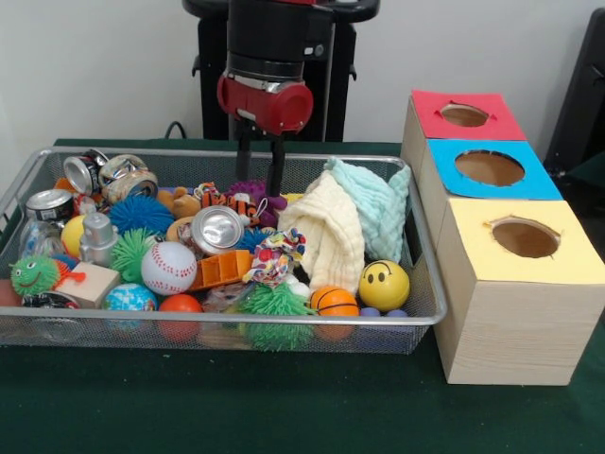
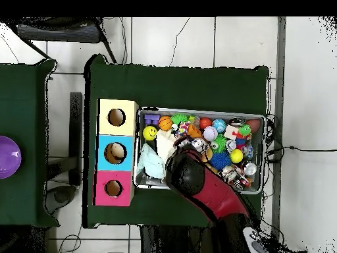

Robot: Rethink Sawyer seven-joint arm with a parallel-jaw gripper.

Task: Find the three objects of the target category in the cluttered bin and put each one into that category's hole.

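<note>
Gripper [image 1: 260,172] seen over back of wire bin [image 1: 430,284]; two dark fingers [image 1: 276,165] spread apart, nothing held, tips in air above toys near striped tiger toy [image 1: 236,202]. In overhead view gripper hidden under red arm [image 2: 210,194]. Bin bottom hidden by heap; small toys hard to tell apart. Three holes counted: red box [image 1: 492,121], blue box [image 1: 529,178], yellow box [image 1: 567,246], just beside bin. Two cloths [image 1: 354,213] seen, one baseball [image 1: 168,267], one smiley ball [image 1: 384,284], several crushed cans [image 1: 216,230]. Green table cloth [image 1: 284,407]; white wall behind.
</note>
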